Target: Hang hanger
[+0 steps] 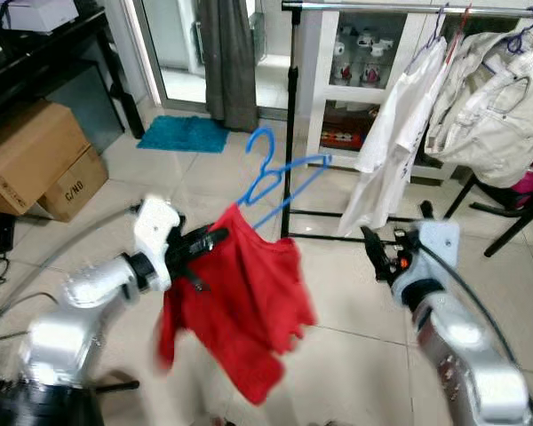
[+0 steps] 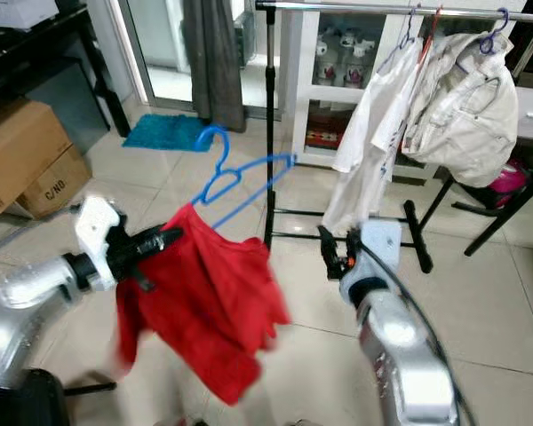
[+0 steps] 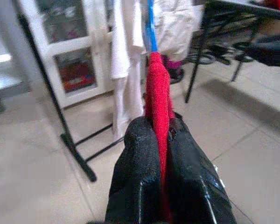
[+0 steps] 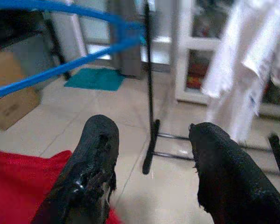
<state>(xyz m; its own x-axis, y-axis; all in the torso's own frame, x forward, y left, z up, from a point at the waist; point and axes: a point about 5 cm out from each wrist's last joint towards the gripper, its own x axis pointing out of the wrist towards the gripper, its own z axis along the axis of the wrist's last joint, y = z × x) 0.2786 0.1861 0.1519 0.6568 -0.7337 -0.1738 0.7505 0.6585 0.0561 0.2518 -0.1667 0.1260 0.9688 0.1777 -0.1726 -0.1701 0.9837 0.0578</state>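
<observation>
One blue hanger carries one red garment, and two pale garments hang on the one clothes rail. Two cardboard boxes sit on the floor beside one teal mat. Two grippers are visible, the left gripper and the right gripper.

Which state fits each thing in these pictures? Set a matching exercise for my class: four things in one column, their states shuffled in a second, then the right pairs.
Things
1. red garment
2. blue hanger
3. right tool
4. white shirt

States
A. hanging on the clothes rail
B. open, holding nothing
C. pinched in the left tool
D. tilted, sticking up out of red cloth

Pairs: 1-C, 2-D, 3-B, 4-A
</observation>
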